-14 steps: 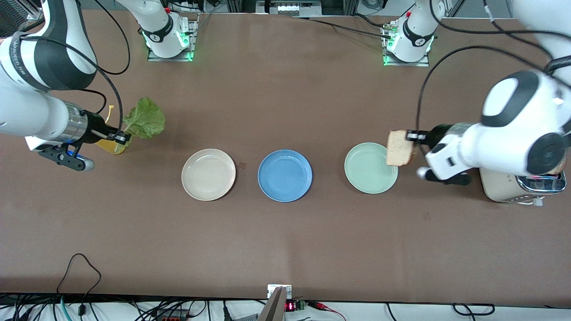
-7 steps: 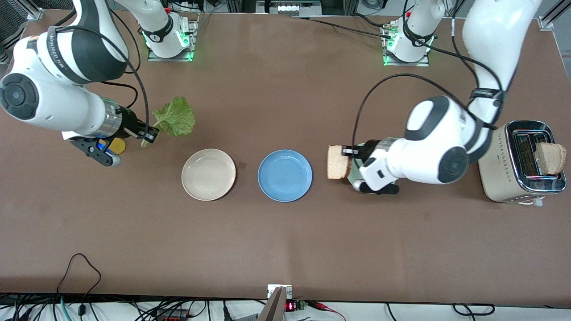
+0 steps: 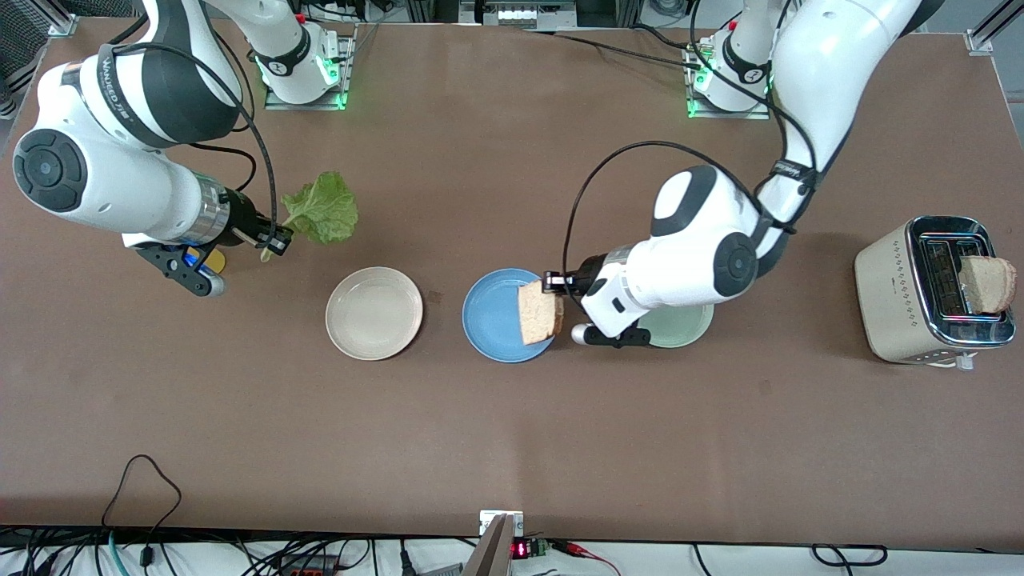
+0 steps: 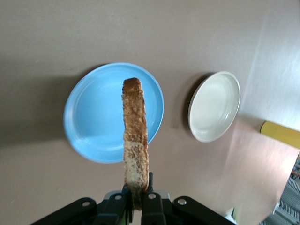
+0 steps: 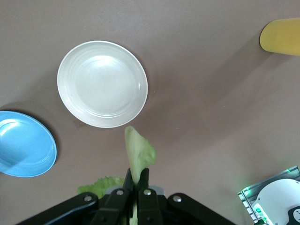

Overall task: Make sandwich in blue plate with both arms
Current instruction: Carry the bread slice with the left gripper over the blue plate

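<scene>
The left gripper (image 3: 550,282) is clamped on a bread slice (image 3: 535,312), holding it on edge over the blue plate (image 3: 496,316) near the table's middle, ready to lay it down as the base. The right gripper (image 3: 276,238) pinches a lettuce leaf (image 3: 324,208) by its stem above bare table toward the right arm's end, near the beige plate (image 3: 374,313), probably waiting for the bread.

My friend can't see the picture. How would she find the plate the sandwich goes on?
Three round plates sit in a row mid-table. The blue plate is the middle one, between the beige plate and the pale green plate. It alone is blue, with the left gripper holding toast above it.
</scene>
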`<state>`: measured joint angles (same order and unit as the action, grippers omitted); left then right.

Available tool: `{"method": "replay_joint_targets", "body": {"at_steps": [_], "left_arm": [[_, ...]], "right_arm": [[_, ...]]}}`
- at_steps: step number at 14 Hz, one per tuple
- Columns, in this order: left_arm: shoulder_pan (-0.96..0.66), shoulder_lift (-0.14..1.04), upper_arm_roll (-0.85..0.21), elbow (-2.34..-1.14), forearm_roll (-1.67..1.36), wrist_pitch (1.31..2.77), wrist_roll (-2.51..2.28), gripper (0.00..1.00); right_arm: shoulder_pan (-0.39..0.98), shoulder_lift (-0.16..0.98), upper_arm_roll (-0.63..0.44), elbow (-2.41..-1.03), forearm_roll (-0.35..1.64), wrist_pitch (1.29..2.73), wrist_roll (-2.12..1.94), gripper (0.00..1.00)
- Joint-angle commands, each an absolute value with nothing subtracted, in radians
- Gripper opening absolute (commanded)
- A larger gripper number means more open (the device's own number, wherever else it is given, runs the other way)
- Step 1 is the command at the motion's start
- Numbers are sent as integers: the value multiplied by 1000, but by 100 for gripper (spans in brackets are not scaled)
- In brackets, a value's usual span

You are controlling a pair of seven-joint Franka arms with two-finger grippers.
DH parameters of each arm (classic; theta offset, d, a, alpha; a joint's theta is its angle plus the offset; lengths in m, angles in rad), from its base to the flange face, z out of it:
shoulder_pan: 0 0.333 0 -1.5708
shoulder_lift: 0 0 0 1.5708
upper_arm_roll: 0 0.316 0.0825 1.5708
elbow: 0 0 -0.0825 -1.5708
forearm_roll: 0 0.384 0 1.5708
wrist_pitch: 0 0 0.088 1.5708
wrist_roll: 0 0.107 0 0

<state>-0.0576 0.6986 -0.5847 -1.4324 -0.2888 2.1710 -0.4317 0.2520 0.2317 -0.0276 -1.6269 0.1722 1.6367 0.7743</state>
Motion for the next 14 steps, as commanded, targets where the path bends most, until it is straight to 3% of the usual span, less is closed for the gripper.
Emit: {"method": "replay_joint_targets", "body": {"at_steps": [1, 14], "left_arm": [[-93, 693, -584, -1509, -313, 2304, -455, 3], [-161, 747, -583, -1528, -308, 2398, -460, 3]], "right_arm": [[255, 239, -31, -1605, 187, 1623, 787, 0], [252, 245, -32, -1605, 230, 1623, 792, 0]]}}
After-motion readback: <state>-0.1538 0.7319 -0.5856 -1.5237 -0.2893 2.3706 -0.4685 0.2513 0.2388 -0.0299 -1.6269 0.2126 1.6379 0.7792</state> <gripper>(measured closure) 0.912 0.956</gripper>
